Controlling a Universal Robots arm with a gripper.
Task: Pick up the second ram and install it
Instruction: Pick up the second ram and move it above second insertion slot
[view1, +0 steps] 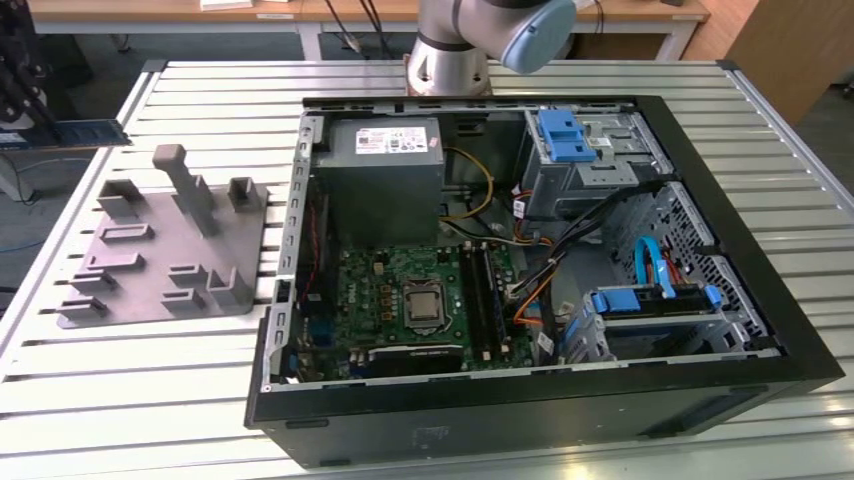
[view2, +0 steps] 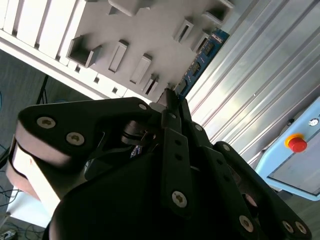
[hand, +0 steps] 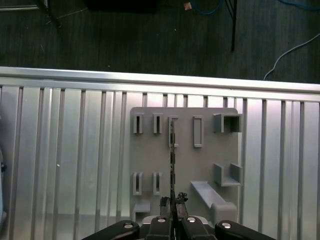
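While the arm hangs over the table (view2: 265, 70), its pincer (view2: 170, 98) clamps the second ram (view2: 201, 61) around its middle, the stick pointing straight out above the fixture plate (view2: 155, 27).

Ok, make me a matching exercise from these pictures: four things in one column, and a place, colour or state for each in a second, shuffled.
1 second ram
2 fixture plate
3 computer case
4 push button

A red
B open, on the slatted table
C held by the gripper
D grey, at the exterior view's left of the case

Pairs: 1-C, 2-D, 3-B, 4-A
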